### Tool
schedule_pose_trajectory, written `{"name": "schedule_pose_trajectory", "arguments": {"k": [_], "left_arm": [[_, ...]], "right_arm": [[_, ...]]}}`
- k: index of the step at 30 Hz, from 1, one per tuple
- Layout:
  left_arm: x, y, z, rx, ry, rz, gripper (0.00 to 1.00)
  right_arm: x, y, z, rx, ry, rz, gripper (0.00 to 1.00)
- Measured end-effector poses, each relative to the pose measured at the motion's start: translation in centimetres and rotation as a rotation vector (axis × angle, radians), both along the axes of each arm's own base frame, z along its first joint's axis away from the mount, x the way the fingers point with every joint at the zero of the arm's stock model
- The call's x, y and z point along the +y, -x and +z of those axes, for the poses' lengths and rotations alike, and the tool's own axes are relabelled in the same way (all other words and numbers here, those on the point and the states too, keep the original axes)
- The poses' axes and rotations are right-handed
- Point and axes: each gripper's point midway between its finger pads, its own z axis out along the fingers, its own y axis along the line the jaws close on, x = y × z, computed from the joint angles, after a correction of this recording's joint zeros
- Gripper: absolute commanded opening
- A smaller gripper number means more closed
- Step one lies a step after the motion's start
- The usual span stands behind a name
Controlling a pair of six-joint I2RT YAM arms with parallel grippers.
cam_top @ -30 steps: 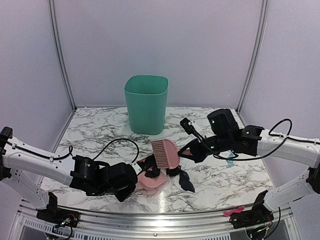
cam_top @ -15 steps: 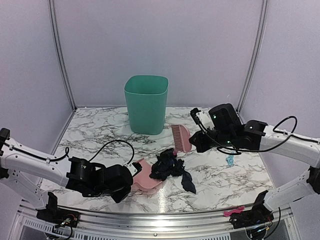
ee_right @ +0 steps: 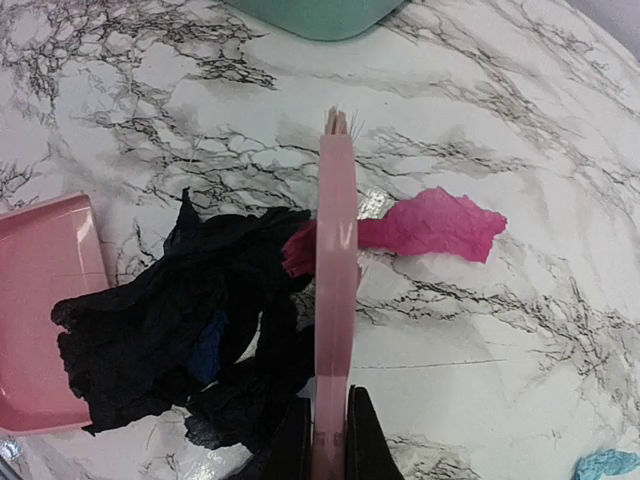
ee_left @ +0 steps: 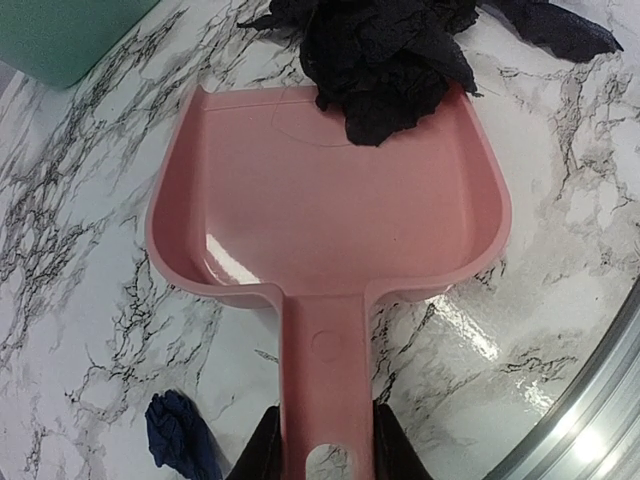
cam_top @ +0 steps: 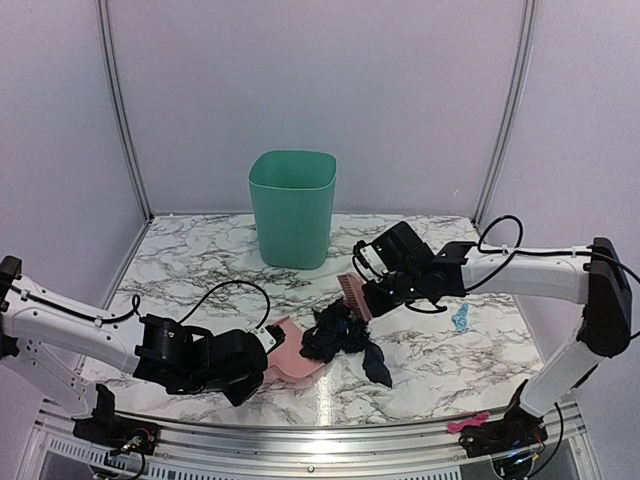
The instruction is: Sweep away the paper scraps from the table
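Top external: left gripper point(cam_top: 267, 345) holds one dustpan point(cam_top: 295, 363), right gripper point(cam_top: 372, 294) one brush point(cam_top: 353, 291), beside one black scrap heap point(cam_top: 335, 335).

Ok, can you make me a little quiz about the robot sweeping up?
1. True or false: the pink dustpan is held by the right gripper.
2. What colour is the bin? A green, B red, C yellow.
3. Fill in: the black scraps lie between the dustpan and the pink ____.
Key: 1 false, the left gripper holds it. 2 A. 3 brush.
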Motion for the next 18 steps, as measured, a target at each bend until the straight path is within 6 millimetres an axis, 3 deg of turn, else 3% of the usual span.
{"name": "schedule_pose_trajectory", "arguments": {"k": [10, 18], "left_arm": [[-0.4, -0.4, 0.2, -0.013, 0.015, -0.002, 0.0], [-0.7, -0.9, 0.5, -0.027, 0.025, 0.002, 0.0]], "right_arm": [[3.7, 3.3, 1.3, 0.088, -0.156, 0.181, 0.0], [5.5, 5.8, 2.6, 0.123, -0.25, 0.26, 0.0]]}}
